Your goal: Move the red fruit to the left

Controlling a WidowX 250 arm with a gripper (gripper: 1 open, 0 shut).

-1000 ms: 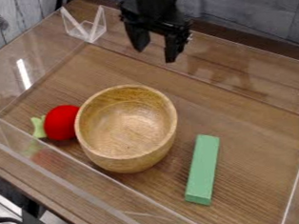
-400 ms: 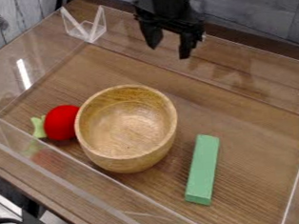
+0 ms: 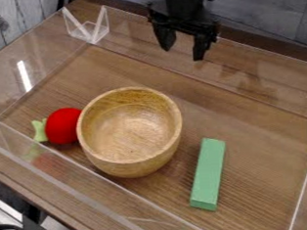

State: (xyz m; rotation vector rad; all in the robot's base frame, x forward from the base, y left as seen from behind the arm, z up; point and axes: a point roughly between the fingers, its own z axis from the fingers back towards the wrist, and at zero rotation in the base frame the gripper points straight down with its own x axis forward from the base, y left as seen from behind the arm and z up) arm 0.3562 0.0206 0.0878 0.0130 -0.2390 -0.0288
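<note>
At nine o'clock of the wooden bowl, touching its wall, rests the red fruit. Gripper, jaws spread, hangs at one o'clock, well apart; it should descend bowl-clear, straddling the fruit squarely.

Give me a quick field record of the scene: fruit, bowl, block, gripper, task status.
fruit: red fruit, touching the bowl's left side
bowl: wooden bowl, upright, nothing visible inside
block: green block, flat, right of the bowl
gripper: gripper at the far side, jaws open, holding nothing
task status: fruit not yet grasped
</note>
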